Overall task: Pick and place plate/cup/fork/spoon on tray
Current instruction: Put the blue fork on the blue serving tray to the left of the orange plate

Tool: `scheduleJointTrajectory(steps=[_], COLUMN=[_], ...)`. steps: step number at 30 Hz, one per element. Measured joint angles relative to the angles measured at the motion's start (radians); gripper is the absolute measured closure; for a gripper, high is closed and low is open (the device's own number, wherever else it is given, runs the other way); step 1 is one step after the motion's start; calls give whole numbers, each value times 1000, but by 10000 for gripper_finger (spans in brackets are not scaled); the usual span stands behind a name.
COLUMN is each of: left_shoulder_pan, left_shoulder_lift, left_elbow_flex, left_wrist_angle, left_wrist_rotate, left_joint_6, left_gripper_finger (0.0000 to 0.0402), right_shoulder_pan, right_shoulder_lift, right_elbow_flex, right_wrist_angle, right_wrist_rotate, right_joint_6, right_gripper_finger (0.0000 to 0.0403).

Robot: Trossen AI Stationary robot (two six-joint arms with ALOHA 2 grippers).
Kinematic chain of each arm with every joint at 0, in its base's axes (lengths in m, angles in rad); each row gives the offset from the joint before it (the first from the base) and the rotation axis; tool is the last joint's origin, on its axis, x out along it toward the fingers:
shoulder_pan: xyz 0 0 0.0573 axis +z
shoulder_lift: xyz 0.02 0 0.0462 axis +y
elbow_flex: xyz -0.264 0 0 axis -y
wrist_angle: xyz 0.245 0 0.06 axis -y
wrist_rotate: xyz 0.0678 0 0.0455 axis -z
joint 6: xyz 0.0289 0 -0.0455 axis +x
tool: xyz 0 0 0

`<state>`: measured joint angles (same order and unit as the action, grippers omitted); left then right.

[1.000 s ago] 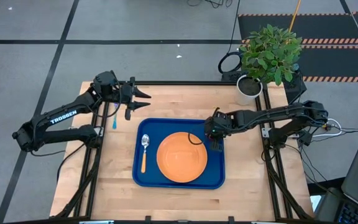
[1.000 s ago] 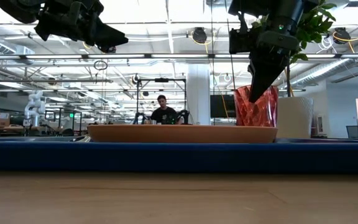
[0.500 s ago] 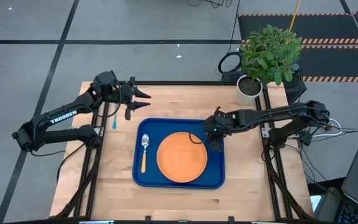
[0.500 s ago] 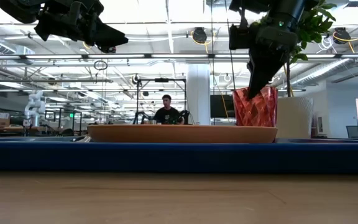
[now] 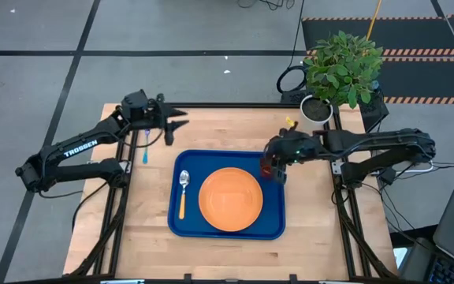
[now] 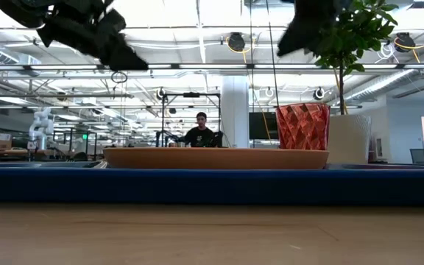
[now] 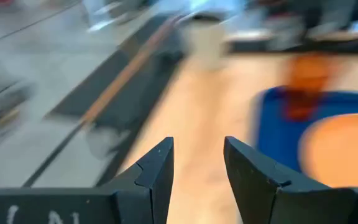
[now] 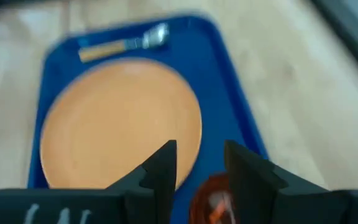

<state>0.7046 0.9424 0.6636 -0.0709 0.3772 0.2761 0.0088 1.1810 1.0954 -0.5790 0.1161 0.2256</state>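
Note:
The dark-blue tray (image 5: 175, 222) lies mid-table. On it are the orange plate (image 5: 229, 199), the spoon (image 5: 183, 192) at its left, and the reddish cup (image 6: 302, 126), upright in the far right corner (image 5: 268, 170). My right gripper (image 8: 201, 165) hangs open straight above the cup and clear of its rim, high in the low view (image 6: 304, 29). The light-blue fork (image 5: 145, 147) lies on the table left of the tray, partly under my left arm. My left gripper (image 7: 197, 168) is open in the air over the table's far left part (image 5: 176, 125).
A white pot with a green plant (image 5: 321, 106) stands at the table's far right corner, close behind my right arm. Bare wood (image 5: 227, 130) lies between the tray and the far edge. In the low view a person (image 6: 199, 132) sits in the room beyond.
My right gripper has let go of the cup and risen straight up out of it. The cup stays upright in the tray's far right corner. My left gripper has turned at the wrist and tipped its fingers downward, staying over the far left of the table.

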Motion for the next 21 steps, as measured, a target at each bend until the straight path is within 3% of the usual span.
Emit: scheduleJointTrajectory(steps=[5, 10, 12, 17, 21], left_shoulder_pan=[0, 0, 0, 0, 0], left_shoulder_lift=[0, 0, 0, 0, 0], left_elbow_flex=[0, 51, 72, 81, 79], left_wrist_angle=[-63, -206, -297, -517, -636], left_wrist_rotate=[-371, -604, -683, -757, -774], left_joint_6=[-135, -301, -370, -519, -601], left_gripper_finger=[257, 257, 257, 257, 257], right_shoulder_pan=[20, 18, 16, 16, 30], right_shoulder_lift=[-28, -25, -27, -37, -60], right_elbow_flex=[-42, -162, -197, -251, -277], right_wrist_angle=[128, 239, 270, 279, 285], right_wrist_rotate=[165, 273, 372, 663, 748], right_joint_6=[-80, -142, -148, -162, -160], right_gripper_finger=[277, 277, 277, 277, 277])
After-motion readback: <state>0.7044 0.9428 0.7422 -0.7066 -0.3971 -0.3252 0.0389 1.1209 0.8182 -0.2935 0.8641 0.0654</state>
